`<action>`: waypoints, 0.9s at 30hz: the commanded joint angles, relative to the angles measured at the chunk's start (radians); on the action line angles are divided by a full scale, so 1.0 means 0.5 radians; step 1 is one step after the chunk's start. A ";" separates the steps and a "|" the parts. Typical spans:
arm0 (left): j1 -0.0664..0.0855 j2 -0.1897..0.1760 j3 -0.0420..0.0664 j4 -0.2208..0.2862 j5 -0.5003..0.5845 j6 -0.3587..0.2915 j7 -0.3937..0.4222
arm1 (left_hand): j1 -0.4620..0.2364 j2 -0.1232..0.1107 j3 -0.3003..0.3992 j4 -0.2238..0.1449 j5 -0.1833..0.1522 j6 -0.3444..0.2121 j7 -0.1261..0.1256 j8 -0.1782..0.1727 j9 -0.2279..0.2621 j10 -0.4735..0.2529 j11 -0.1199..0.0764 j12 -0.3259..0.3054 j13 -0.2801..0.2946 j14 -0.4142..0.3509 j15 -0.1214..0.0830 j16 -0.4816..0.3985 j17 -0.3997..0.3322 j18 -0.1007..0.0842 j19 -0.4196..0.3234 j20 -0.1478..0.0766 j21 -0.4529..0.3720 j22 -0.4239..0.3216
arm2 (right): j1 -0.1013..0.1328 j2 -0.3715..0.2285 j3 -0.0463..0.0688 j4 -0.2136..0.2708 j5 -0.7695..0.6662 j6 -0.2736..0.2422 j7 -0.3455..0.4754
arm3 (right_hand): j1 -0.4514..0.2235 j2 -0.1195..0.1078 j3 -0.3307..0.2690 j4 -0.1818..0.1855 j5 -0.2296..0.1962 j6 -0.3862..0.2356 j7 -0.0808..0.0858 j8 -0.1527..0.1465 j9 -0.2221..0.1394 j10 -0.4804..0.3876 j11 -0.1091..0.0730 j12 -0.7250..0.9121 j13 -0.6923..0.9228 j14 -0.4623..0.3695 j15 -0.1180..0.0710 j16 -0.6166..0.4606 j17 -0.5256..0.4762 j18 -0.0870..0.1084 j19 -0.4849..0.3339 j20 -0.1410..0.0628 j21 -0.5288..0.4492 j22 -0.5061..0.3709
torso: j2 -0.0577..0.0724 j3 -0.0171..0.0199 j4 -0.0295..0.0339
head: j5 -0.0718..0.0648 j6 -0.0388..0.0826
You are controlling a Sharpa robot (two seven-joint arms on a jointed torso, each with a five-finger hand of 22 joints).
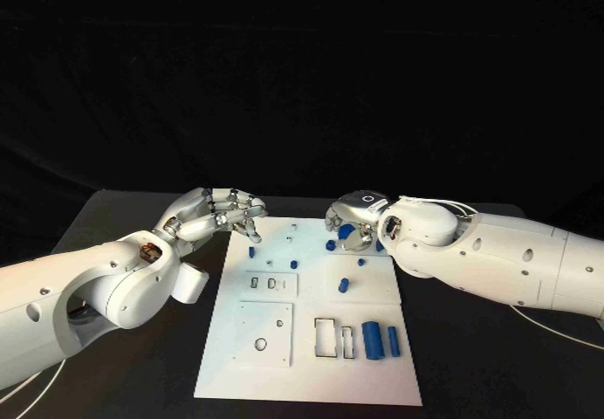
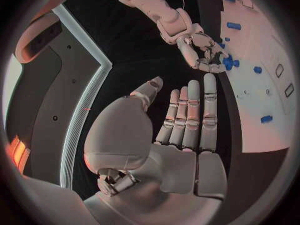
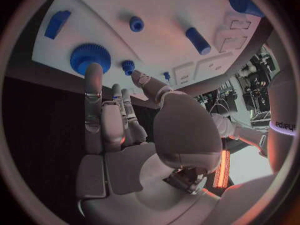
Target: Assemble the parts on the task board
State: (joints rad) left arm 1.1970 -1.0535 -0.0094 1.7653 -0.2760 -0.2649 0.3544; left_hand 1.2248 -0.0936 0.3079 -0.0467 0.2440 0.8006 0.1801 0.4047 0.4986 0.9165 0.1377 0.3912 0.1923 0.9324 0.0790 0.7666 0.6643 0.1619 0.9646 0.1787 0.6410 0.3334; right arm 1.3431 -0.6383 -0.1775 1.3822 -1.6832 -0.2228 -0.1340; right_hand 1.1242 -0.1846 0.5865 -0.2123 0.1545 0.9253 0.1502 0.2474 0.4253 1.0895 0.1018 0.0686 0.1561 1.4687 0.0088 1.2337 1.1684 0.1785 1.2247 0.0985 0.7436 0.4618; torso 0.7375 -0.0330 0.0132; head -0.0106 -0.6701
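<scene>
Task board (image 1: pixel 252 349), a white plate, lies in the middle of the black desk (image 1: pixel 126 218), its far edge between the two hands. Left hand (image 1: pixel 216 216) hovers at the board's far left corner, fingers (image 2: pixel 194 115) bent and side by side, holding nothing. Right hand (image 1: pixel 353 218) is at the far right corner, fingers apart and lightly curled over a large blue gear (image 3: pixel 90 57) at the board's edge; whether it touches the gear I cannot tell. Small blue parts (image 1: pixel 281 260) stand scattered across the far half of the board. Near the board's near right corner a blue cylinder (image 1: pixel 373 339) lies beside a slimmer blue piece (image 1: pixel 393 342), just right of a rectangular slot (image 1: pixel 326 337).
</scene>
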 commanded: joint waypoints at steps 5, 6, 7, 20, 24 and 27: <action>0.008 0.002 0.004 0.000 0.067 0.004 0.036 | -0.021 -0.008 0.012 0.009 0.004 -0.014 0.001 -0.013 0.003 -0.014 0.002 0.012 -0.003 -0.016 0.003 0.006 -0.005 0.023 -0.022 -0.002 0.017 0.006 | -0.013 0.015 0.000 -0.016 -0.030 0.072 0.012 | -0.004 -0.012 -0.005 0.017 -0.012 0.004 0.015 -0.016 0.003 -0.025 0.001 -0.011 -0.005 0.057 0.015 0.015 0.003 0.000 -0.018 0.005 0.011 0.007 | 0.015 -0.0019 0.010 | -0.001 -0.013; 0.008 0.002 0.004 0.000 0.069 0.003 0.036 | -0.022 -0.010 0.013 0.011 0.003 -0.016 0.001 -0.014 0.003 -0.018 0.003 0.012 -0.005 -0.021 0.004 0.005 -0.007 0.022 -0.029 -0.001 0.020 0.008 | -0.014 0.017 0.000 -0.017 -0.029 0.075 0.014 | -0.004 -0.012 -0.005 0.017 -0.012 0.004 0.015 -0.016 0.003 -0.025 0.001 -0.011 -0.005 0.057 0.015 0.015 0.003 0.000 -0.018 0.005 0.011 0.007 | 0.016 -0.0027 0.010 | -0.001 -0.014; 0.008 0.002 0.004 -0.002 0.070 0.003 0.036 | -0.022 -0.010 0.013 0.011 0.003 -0.016 0.001 -0.014 0.003 -0.018 0.003 0.012 -0.005 -0.021 0.004 0.005 -0.007 0.022 -0.029 -0.001 0.020 0.008 | -0.015 0.018 0.000 -0.019 -0.028 0.078 0.015 | -0.005 -0.010 -0.006 0.020 -0.013 0.005 0.016 -0.017 0.003 -0.027 0.002 -0.010 -0.005 0.056 0.016 0.017 0.004 0.000 -0.018 0.006 0.015 0.013 | 0.017 -0.0031 0.008 | 0.000 -0.014; 0.012 0.004 0.006 -0.006 0.084 0.008 0.034 | -0.020 -0.019 0.025 0.025 -0.007 -0.057 0.018 -0.035 0.002 -0.058 0.017 0.016 -0.017 -0.046 0.016 0.004 -0.018 0.021 -0.071 0.009 0.045 0.031 | -0.045 0.042 0.000 -0.061 -0.006 0.090 0.041 | 0.005 0.025 0.005 0.047 -0.004 0.045 0.023 -0.007 0.012 -0.020 0.007 0.000 -0.003 0.051 0.021 0.029 0.006 0.001 -0.032 0.012 0.045 0.051 | 0.020 -0.0003 0.005 | 0.009 -0.021; 0.012 0.005 0.006 -0.008 0.085 0.009 0.034 | -0.019 -0.020 0.026 0.027 -0.008 -0.060 0.020 -0.036 0.002 -0.065 0.019 0.015 -0.020 -0.049 0.018 0.004 -0.020 0.021 -0.076 0.011 0.048 0.034 | -0.049 0.046 0.000 -0.065 0.000 0.083 0.047 | 0.007 0.033 0.012 0.053 -0.002 0.055 0.026 -0.005 0.014 -0.016 0.008 0.001 -0.003 0.051 0.022 0.034 0.008 0.000 -0.032 0.013 0.059 0.068 | 0.022 -0.0001 0.005 | 0.011 -0.021; 0.012 0.006 0.006 -0.008 0.087 0.011 0.032 | -0.019 -0.020 0.026 0.027 -0.009 -0.062 0.021 -0.037 0.002 -0.068 0.020 0.015 -0.021 -0.050 0.019 0.005 -0.020 0.021 -0.078 0.011 0.049 0.035 | -0.050 0.049 -0.001 -0.067 0.003 0.080 0.049 | 0.008 0.040 0.020 0.059 -0.002 0.063 0.026 -0.004 0.015 -0.010 0.009 0.003 -0.002 0.050 0.023 0.037 0.009 -0.002 -0.031 0.014 0.075 0.088 | 0.024 0.0007 0.006 | 0.011 -0.023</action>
State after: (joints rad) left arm 1.2014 -1.0526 -0.0073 1.7600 -0.2421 -0.2654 0.3577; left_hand 1.2209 -0.0976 0.3189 -0.0357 0.2440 0.7773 0.1926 0.3905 0.4993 0.8908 0.1478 0.3949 0.1831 0.9146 0.0898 0.7666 0.6554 0.1619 0.9306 0.1841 0.6622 0.3500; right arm 1.3195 -0.6157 -0.1777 1.3486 -1.6796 -0.1961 -0.1200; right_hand 1.1249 -0.1745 0.5962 -0.1883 0.1508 0.9515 0.1635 0.2435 0.4314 1.0824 0.1018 0.0686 0.1550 1.4648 0.0127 1.2473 1.1715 0.1785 1.2176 0.1055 0.7772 0.5037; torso 0.7482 -0.0330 0.0156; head -0.0051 -0.6806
